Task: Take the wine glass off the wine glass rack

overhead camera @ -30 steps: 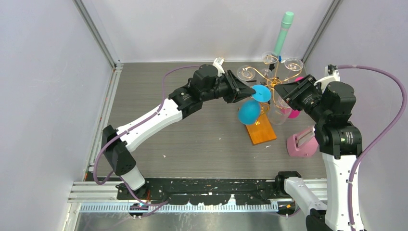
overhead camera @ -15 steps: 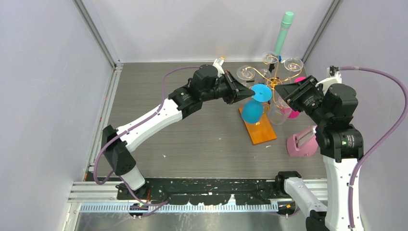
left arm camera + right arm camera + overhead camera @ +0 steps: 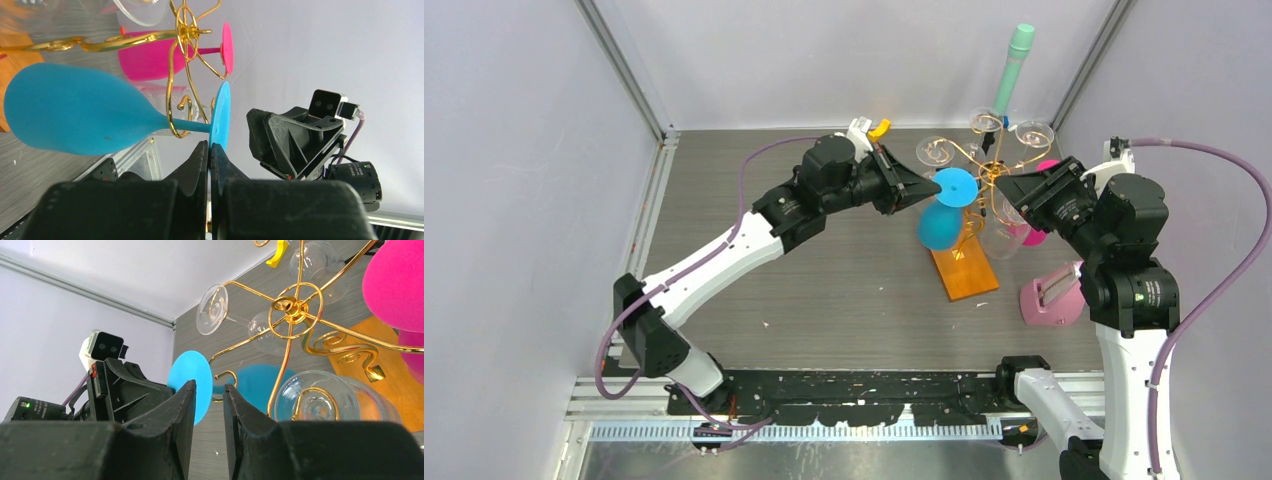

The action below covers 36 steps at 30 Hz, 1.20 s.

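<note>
The wine glass rack [image 3: 991,171] is gold wire on an orange-brown wooden base [image 3: 966,272]. A blue wine glass [image 3: 937,228] hangs from its near-left arm, with its stem in the gold end hook [image 3: 177,127]. My left gripper [image 3: 932,185] is shut on the edge of the glass's blue foot disc [image 3: 220,117], and the bowl [image 3: 75,117] tilts to the left. My right gripper [image 3: 1004,195] is a little open and empty just right of the rack's hub [image 3: 290,304], touching nothing. The blue foot [image 3: 187,377] shows behind its fingers [image 3: 187,405].
Clear glasses [image 3: 1035,133] and a pink glass [image 3: 1036,232] hang on the other arms. A clear glass [image 3: 320,402] hangs close to my right fingers. A pink holder [image 3: 1049,300] lies right of the base. A teal-capped tube [image 3: 1014,65] stands behind the rack.
My left gripper has drawn back to the left with the blue foot in it, and the glass has slid slightly left along the rack arm. The right arm hardly moved.
</note>
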Available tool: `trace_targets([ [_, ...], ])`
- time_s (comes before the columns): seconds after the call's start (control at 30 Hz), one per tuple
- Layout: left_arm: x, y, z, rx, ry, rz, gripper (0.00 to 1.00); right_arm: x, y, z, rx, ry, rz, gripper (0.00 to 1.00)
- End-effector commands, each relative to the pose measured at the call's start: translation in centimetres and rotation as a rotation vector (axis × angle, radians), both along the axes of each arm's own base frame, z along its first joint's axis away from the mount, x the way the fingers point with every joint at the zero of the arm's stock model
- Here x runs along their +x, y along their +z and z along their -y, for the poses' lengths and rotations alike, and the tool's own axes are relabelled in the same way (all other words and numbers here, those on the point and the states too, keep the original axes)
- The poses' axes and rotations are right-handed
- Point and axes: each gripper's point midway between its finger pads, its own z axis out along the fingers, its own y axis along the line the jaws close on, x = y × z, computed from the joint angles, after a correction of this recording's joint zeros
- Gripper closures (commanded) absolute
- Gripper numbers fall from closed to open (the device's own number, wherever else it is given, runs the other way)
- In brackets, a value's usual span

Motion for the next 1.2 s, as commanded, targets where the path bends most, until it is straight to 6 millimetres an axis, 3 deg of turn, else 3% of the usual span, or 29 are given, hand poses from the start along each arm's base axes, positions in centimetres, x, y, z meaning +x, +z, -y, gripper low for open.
trace_targets([
  [0.0,1.2,2.8,-2.4,-0.060,0.094,0.088,1.00,-0.3,2.2,0.3,0.010,-0.023,0.069,0.67],
  [0.23,3.1,3.2,-3.1,-0.091,0.141,0.106,1.00,-0.2,2.0,0.5,0.014,-0.036,0.065,0.67],
  [0.5,4.4,4.6,-1.1,-0.096,0.084,0.164,1.00,-0.2,2.2,0.3,0.017,-0.023,0.072,0.59],
  [0.63,4.7,3.9,0.0,-0.078,0.048,0.143,1.00,-0.4,2.3,0.3,0.016,-0.022,0.077,0.57],
  [1.17,-0.2,3.7,2.7,-0.069,-0.130,0.151,1.00,-0.6,2.7,-0.1,0.045,-0.009,0.104,0.50],
])
